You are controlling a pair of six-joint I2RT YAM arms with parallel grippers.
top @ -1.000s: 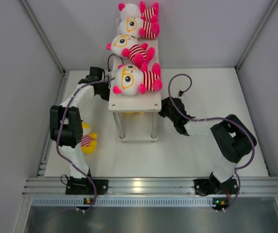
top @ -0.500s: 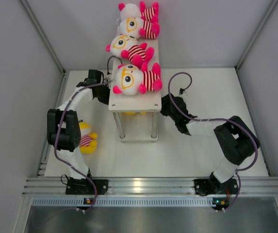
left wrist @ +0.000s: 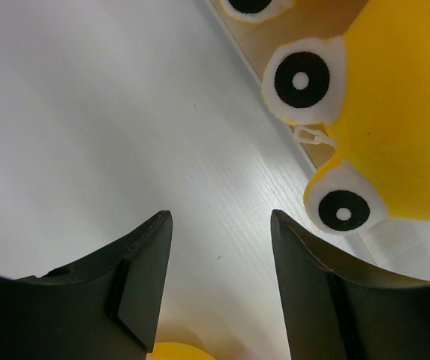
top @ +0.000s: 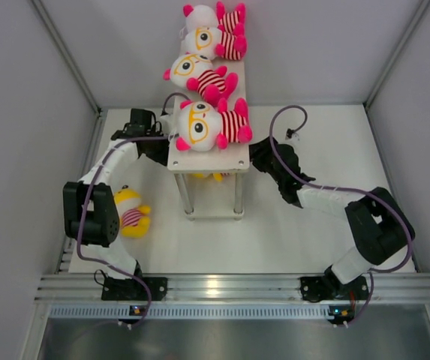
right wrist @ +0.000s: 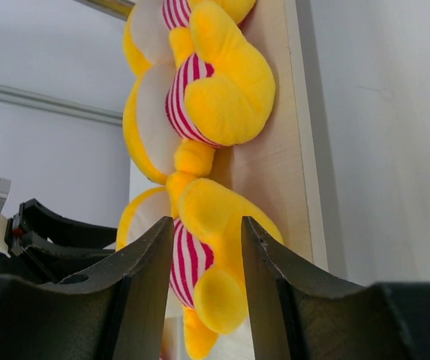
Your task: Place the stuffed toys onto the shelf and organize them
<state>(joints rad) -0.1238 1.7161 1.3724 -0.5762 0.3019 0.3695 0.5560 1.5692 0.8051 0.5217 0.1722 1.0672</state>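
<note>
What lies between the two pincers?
The shelf, with yellow toys on its lower board, clearest in the right wrist view.

Bright even light from above, faint soft shadows on the white desk, mild glare on the near metal strip, top view sharp, wrist views soft at close range

Yellow toy, pink-white striped shirt

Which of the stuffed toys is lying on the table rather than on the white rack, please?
The yellow striped-shirt plush doll beside the left arm; all others rest on the white two-tier rack.
</note>
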